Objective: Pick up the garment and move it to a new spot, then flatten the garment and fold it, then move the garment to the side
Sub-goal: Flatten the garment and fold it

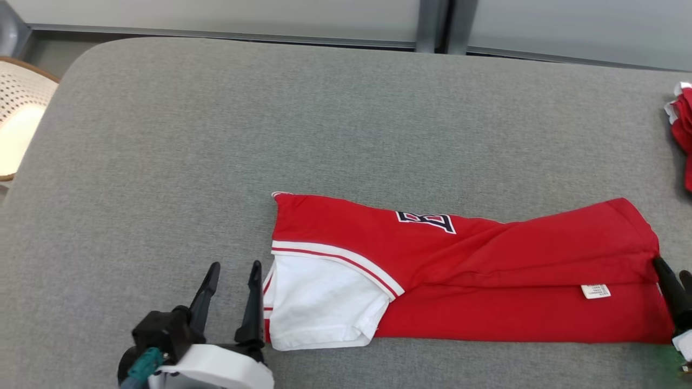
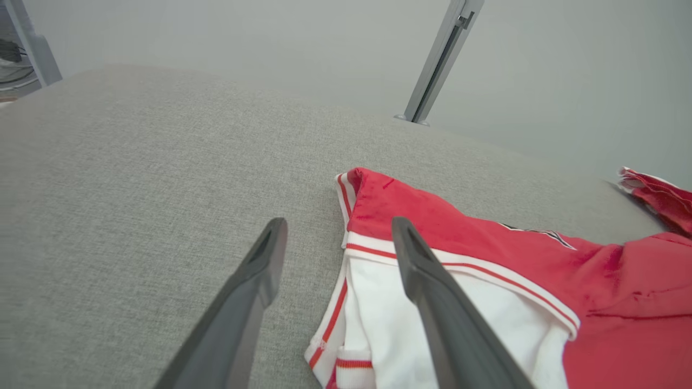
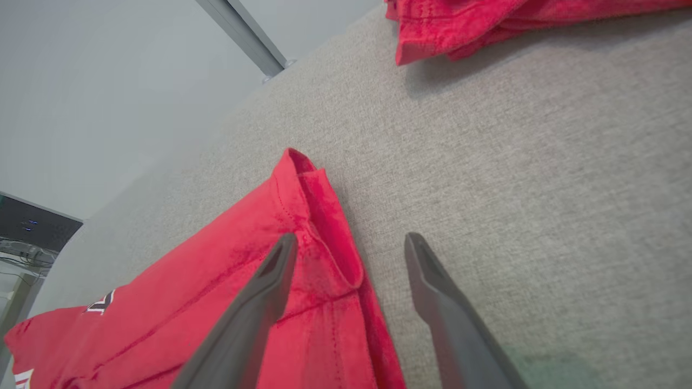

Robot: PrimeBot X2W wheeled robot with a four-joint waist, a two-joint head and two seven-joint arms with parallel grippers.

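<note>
The garment [image 1: 486, 270] is a red shirt with white sleeves and red-white trim, folded into a long band across the grey surface near its front edge. My left gripper [image 1: 232, 270] stands open at the garment's left end, one finger beside the white sleeve [image 2: 389, 319] and nothing held. At the garment's right end my right gripper [image 1: 676, 278] is open too, its fingers astride the red hem [image 3: 324, 237] without gripping it. A white label [image 1: 596, 291] lies on the red cloth near that end.
A second red garment [image 1: 682, 129] lies at the far right edge of the grey padded table [image 1: 270, 135]. A woven chair [image 1: 19, 113] stands off the table's left. A grey wall with a metal post [image 2: 438, 59] runs behind.
</note>
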